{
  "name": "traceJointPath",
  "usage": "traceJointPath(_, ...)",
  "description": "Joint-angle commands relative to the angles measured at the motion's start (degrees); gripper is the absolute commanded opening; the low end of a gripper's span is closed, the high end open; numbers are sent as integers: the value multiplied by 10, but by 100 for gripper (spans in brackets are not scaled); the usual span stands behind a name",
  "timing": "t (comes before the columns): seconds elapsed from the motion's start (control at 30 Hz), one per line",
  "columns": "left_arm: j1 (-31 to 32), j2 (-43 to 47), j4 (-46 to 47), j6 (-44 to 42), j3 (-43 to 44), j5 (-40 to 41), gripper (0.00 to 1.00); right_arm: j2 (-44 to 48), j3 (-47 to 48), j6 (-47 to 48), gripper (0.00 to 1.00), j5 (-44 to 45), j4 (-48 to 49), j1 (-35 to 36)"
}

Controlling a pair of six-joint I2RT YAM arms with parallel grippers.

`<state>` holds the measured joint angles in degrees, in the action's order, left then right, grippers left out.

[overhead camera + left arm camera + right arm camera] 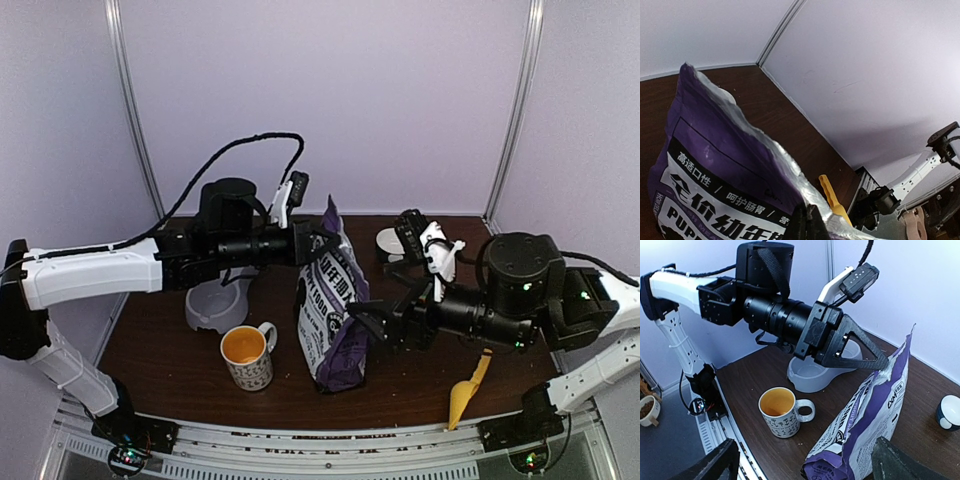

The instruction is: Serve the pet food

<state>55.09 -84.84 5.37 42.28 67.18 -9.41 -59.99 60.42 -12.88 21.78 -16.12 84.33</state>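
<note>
What looks like pet food is being shown in a small white bowl at the left edge of the right wrist view; more is judged to be lying inside the purple bag (335,310), which is standing upright near the middle of the table (160,350). The bag's torn top, with its silver lining, is being pinched at one edge by the left gripper (879,361), whose jaws are being pressed together on the film.

The bag's upper part is being faced by the right gripper (368,322). Its jaws are being held wide apart, with nothing clamped between them. Whether either finger is touching the bag cannot be told.

The bag is judged to be soft and crinkly, with a slick printed skin, and the loose pellets inside are likely to be shifting whenever it is tilted. Little weight should be trusted to the thin top edge, since the film could slip or tear there. A firmer hold is expected low on the body, where the contents are filling the bag out, with the top guided rather than carried. The mouth is looking nearly closed, so it may need spreading before anything is poured or scooped.

A patterned mug (247,355) with an orange inside is standing just left of the bag, and a grey pet bowl (218,305) is sitting behind the mug. A yellow scoop (467,392) is lying near the front edge on the right, well apart from the bag.
</note>
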Motion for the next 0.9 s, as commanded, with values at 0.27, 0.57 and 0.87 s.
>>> traceJointPath(0.27,-8,8,-32,-160,70,-148,0,-35,153,-258,94,62,-118,-68)
traceJointPath(0.57,-8,52,-14,-152,20,-186,0,-114,249,-349,81,-3,-269,-111)
traceJointPath(0.87,-8,84,-39,-97,4,-88,17,-121,225,-331,52,-59,-315,-159)
